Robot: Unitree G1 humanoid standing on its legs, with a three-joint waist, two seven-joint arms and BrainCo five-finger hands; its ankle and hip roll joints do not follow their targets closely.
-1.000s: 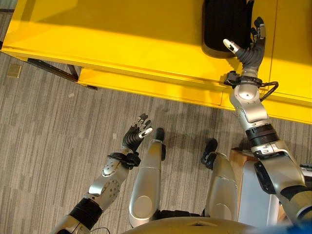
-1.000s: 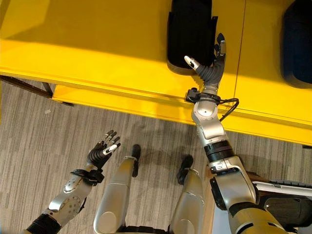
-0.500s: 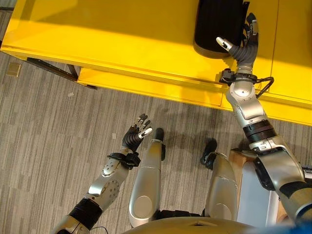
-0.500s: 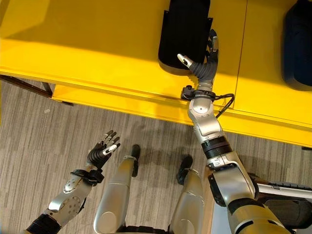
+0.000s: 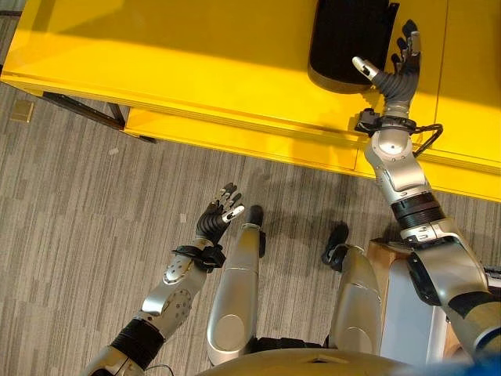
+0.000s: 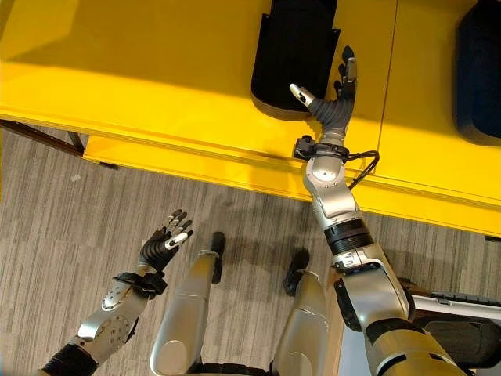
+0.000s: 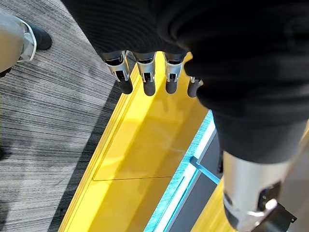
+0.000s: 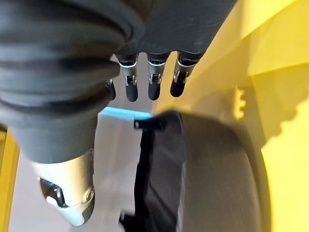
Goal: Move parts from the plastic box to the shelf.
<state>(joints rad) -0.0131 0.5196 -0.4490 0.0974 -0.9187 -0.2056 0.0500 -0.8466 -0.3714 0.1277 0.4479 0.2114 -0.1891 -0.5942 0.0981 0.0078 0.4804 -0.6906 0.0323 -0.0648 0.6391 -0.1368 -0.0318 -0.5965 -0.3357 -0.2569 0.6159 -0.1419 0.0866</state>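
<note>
A black part lies on the yellow shelf, right of its centre. My right hand is open just right of it, fingers straight along its right edge and thumb spread over its near corner. In the right wrist view the fingers point past the black part and hold nothing. My left hand hangs low over the floor, open and empty, and its fingers show straight in the left wrist view.
A second black part lies further right on the shelf. A light-coloured container with something dark in it stands at the lower right by my right arm. Grey striped floor runs in front of the shelf.
The black part has slid a little to the left on the shelf. My right hand followed it, then drew back slightly to the right. The left hand has not moved.
</note>
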